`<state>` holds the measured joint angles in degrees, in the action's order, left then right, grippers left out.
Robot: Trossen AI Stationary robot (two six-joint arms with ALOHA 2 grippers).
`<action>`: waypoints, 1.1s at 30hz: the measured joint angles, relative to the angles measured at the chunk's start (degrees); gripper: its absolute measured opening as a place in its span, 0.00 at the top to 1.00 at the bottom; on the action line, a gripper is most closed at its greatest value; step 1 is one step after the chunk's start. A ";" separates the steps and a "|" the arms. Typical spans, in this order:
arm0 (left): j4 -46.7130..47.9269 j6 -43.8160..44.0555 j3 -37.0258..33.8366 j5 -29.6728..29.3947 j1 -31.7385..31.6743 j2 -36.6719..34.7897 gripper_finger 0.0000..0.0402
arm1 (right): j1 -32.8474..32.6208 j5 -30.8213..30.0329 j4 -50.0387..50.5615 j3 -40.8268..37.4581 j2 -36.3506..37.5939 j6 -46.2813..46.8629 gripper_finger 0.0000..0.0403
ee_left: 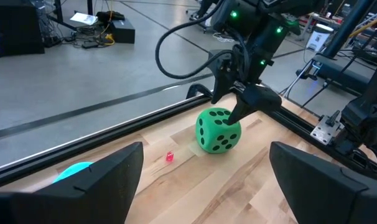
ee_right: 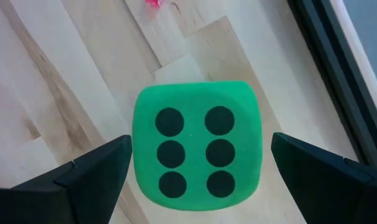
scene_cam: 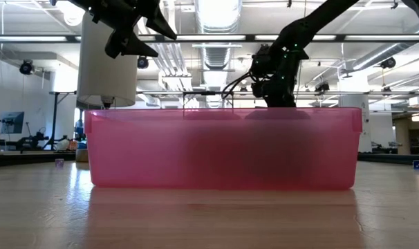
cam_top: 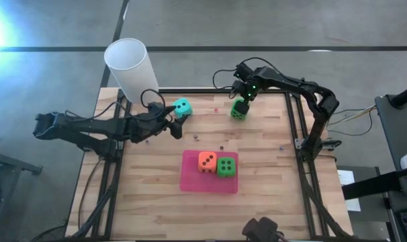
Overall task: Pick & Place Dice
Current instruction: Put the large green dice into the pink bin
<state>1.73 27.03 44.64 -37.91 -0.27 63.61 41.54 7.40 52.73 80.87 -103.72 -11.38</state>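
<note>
Currently, the pink tray near the middle of the worktop is taken as the landmark. Farthest to the left of it, the left end effector is seen with its fingers spread wide and empty; in its own wrist view, nothing lies between the two dark fingers. Just beside its fingertips, up and left of the tray near the worktop's far edge, the teal die is found resting on the wood; whether it is touched cannot be told. A white cup is seen upright at the far left corner, well apart from the tray.

Inside the tray, the orange die and a green die are set side by side, touching, the orange one to the left, the green one showing four pips upward.

Up and right of the tray, at the far edge of the worktop, the second green die is seated flat on the wood, its six-pip face turned up toward the wrist camera, the two rows of pips running at a slant to the boards. The right end effector is held directly over it, fingers parted wider than the cube and straddling it; no contact with its sides is shown. As cubes, the dice have no long axis.
</note>
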 joint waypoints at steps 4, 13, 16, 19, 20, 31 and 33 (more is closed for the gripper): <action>0.01 0.02 0.00 0.00 0.00 0.00 0.12 | 0.00 -0.03 0.37 -0.24 -0.02 -0.13 0.05; 0.03 0.02 0.00 0.00 0.00 0.00 0.10 | 0.00 0.01 0.35 -0.68 -1.00 -1.11 0.05; 0.03 0.02 0.00 0.02 0.00 0.00 0.10 | 0.00 0.21 0.30 -0.75 -1.59 -1.13 0.05; 0.03 0.02 0.00 0.00 -0.04 0.00 0.10 | 0.00 0.79 0.26 -0.73 -2.29 -1.09 0.05; 0.03 0.02 0.00 0.01 -0.04 0.00 0.10 | -0.02 0.83 0.26 -0.73 -2.46 -1.08 0.05; 0.03 0.02 0.00 0.00 -0.04 0.00 0.12 | 0.00 0.10 0.63 0.27 -2.19 -0.78 0.05; 0.04 0.02 0.00 0.00 -0.04 0.00 0.11 | 0.05 -0.08 0.53 0.69 -1.89 -0.41 0.05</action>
<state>1.77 27.05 44.64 -37.91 -0.32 63.61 41.59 7.32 53.26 81.56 -105.61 -11.79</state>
